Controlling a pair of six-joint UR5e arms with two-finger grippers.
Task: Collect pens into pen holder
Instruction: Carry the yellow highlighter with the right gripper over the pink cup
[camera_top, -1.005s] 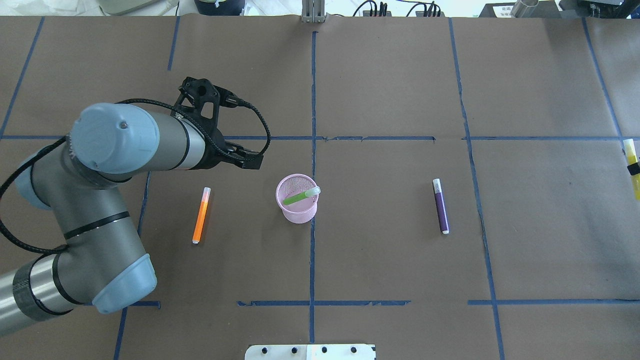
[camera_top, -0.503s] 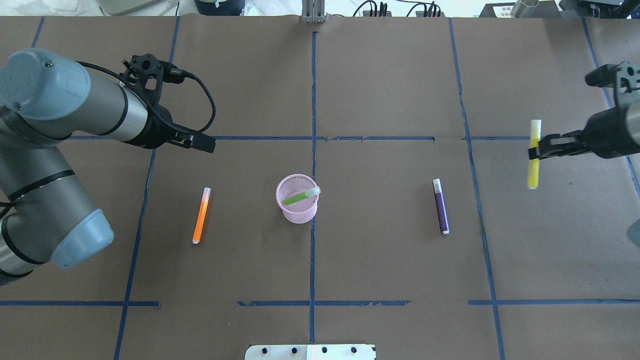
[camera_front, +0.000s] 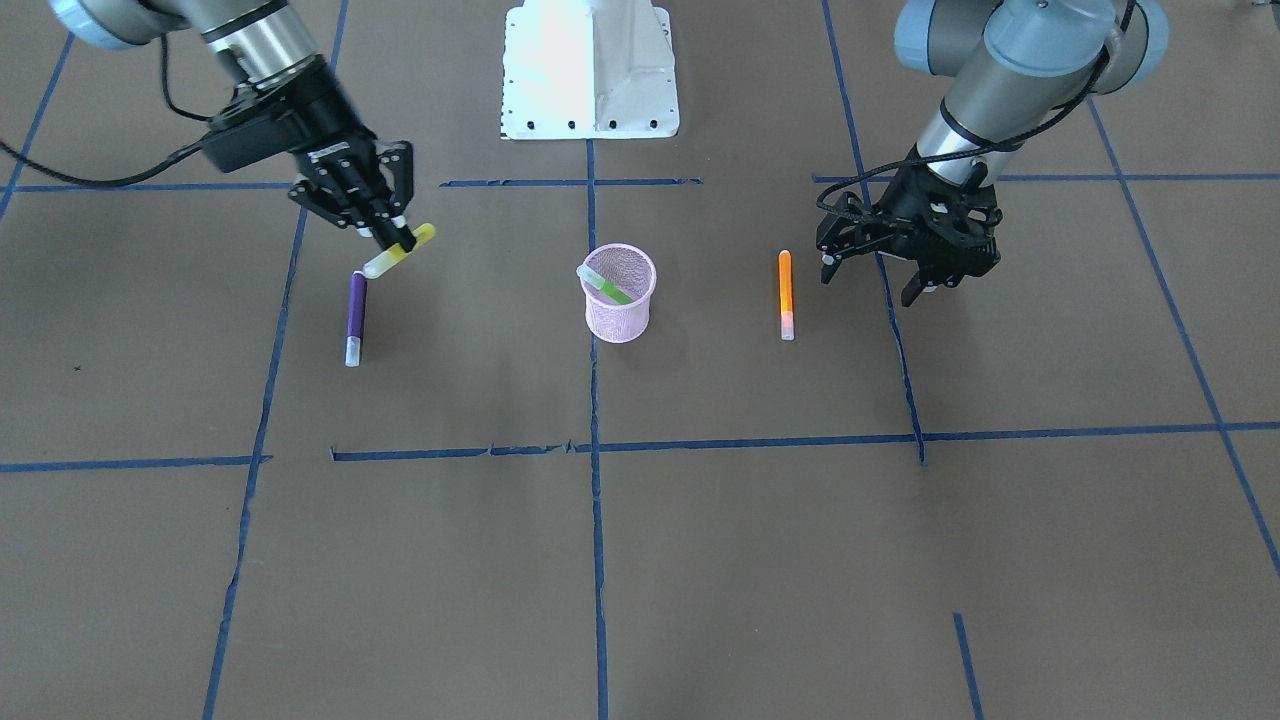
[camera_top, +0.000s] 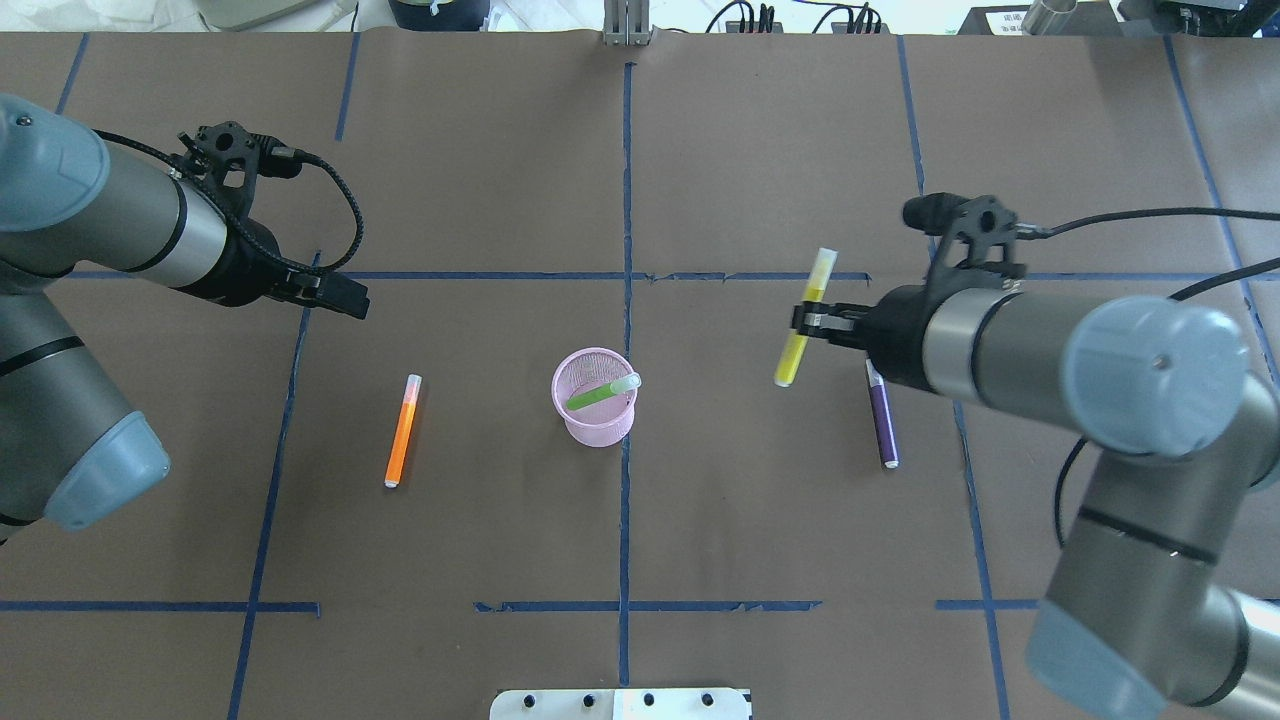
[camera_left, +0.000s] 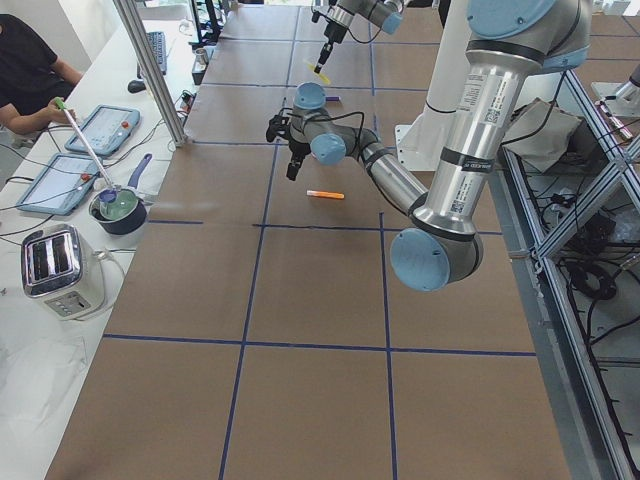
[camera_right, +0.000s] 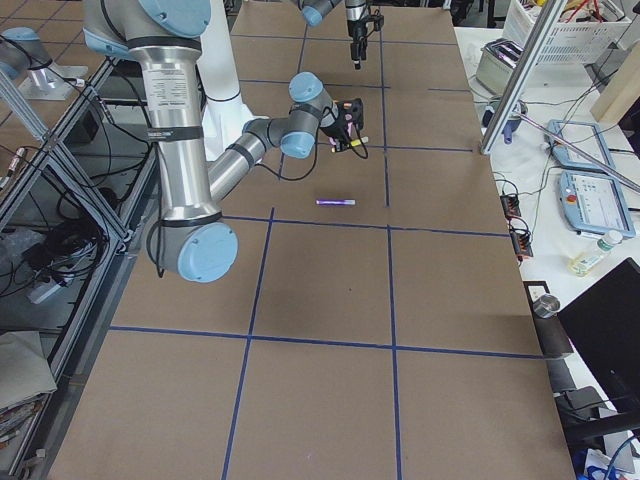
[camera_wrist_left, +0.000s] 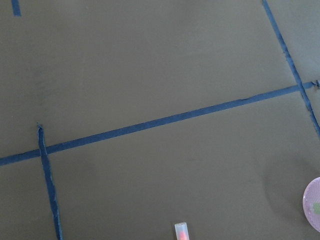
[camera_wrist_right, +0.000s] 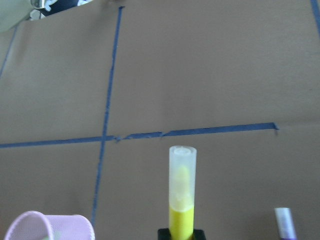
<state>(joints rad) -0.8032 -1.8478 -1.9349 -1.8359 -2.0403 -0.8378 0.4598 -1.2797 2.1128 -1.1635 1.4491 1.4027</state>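
Note:
The pink mesh pen holder (camera_top: 596, 412) stands mid-table, also in the front view (camera_front: 620, 300), with the green pen (camera_top: 598, 394) leaning inside it. The orange pen (camera_top: 402, 432) lies flat to the holder's left. The purple pen (camera_top: 883, 425) lies flat to its right. My right gripper (camera_top: 808, 320) is shut on a yellow pen (camera_top: 792, 352) and holds it in the air just beside the purple pen, right of the holder. My left gripper (camera_front: 872, 284) is open and empty, hovering beyond the orange pen (camera_front: 786, 290), away from the holder.
The table is covered in brown paper (camera_top: 760, 520) with a grid of blue tape lines. A white base plate (camera_front: 590, 70) sits at the robot's edge. In the left side view, a toaster (camera_left: 55, 268), tablets and a seated person are on a bench beside the table.
My right arm has swept in from the right edge toward the holder, carrying the yellow pen. My left arm has pulled back to the left, away from the holder.

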